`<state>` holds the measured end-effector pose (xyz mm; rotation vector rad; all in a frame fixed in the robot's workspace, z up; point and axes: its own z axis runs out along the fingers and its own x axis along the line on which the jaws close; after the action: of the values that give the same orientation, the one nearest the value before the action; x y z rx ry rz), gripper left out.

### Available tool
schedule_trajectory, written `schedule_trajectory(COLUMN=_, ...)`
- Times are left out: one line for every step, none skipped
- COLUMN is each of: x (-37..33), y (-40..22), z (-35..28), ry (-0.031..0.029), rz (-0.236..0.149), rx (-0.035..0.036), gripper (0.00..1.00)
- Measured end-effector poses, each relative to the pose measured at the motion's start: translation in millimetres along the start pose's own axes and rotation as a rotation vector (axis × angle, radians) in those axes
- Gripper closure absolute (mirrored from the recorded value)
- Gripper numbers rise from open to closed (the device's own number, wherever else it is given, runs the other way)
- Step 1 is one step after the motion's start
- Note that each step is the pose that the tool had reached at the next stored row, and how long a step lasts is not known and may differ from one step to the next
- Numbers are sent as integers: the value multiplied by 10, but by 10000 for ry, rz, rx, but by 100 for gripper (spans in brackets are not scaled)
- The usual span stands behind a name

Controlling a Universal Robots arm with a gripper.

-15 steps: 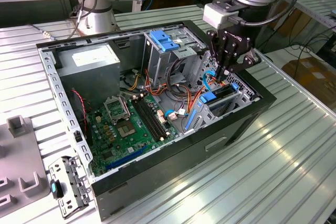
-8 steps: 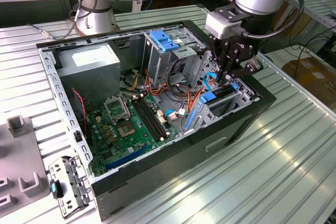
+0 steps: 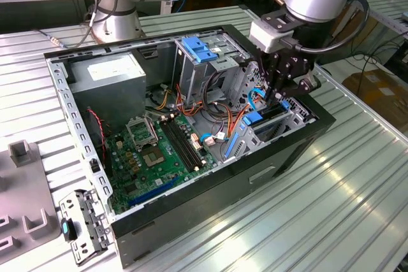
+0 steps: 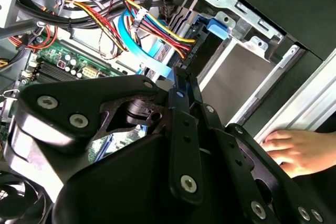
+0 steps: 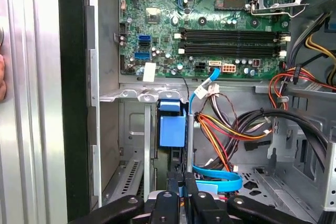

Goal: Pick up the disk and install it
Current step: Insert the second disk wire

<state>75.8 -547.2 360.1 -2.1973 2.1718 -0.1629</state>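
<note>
The disk (image 3: 255,119) stands on edge in the drive bay at the front corner of the open computer case (image 3: 191,211), on the exterior view's right. Its blue carrier bracket (image 5: 172,129) faces into the case; in the second wrist view the bracket's blue tab (image 4: 218,27) shows at the bay's rim. My gripper (image 3: 278,97) hangs straight over the bay, at the disk's upper edge. Its black fingers (image 5: 169,203) are drawn together in both wrist views (image 4: 178,95). Whether they touch the disk I cannot tell.
Orange, yellow and blue cables (image 5: 226,129) crowd the space beside the bay. A green motherboard (image 3: 159,151), a grey power-supply box (image 3: 108,71) and a drive cage with a blue latch (image 3: 201,49) fill the case. A person's hand (image 4: 294,150) rests on the table's edge. A loose bracket (image 3: 80,227) lies on the table.
</note>
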Motion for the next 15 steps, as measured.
schedule_trajectory(x=1, y=1, z=3, ry=-5, rz=44, rx=-2, gripper=84)
schedule_trajectory(x=1, y=1, z=10, ry=-37, rz=64, rx=-2, gripper=84)
schedule_trajectory(x=2, y=1, z=14, ry=-88, rz=71, rx=-2, gripper=84)
schedule_trajectory(x=7, y=2, z=19, ry=-297, rz=95, rx=0, gripper=84)
schedule_trajectory(x=21, y=2, z=22, ry=-506, rz=117, rx=1, gripper=84)
schedule_trajectory(x=43, y=3, z=24, ry=-672, rz=135, rx=2, gripper=84)
schedule_trajectory(x=65, y=3, z=27, ry=-729, rz=141, rx=3, gripper=84)
schedule_trajectory(x=90, y=4, z=29, ry=-758, rz=145, rx=3, gripper=84)
schedule_trajectory(x=109, y=5, z=32, ry=-778, rz=147, rx=3, gripper=84)
schedule_trajectory(x=129, y=5, z=33, ry=-795, rz=149, rx=3, gripper=84)
schedule_trajectory(x=140, y=6, z=34, ry=-799, rz=150, rx=3, gripper=84)
schedule_trajectory(x=144, y=6, z=34, ry=-799, rz=151, rx=3, gripper=84)
schedule_trajectory(x=147, y=5, z=34, ry=-801, rz=150, rx=3, gripper=84)
schedule_trajectory(x=152, y=6, z=37, ry=-828, rz=153, rx=3, gripper=84)
schedule_trajectory(x=158, y=6, z=39, ry=-870, rz=157, rx=3, gripper=84)
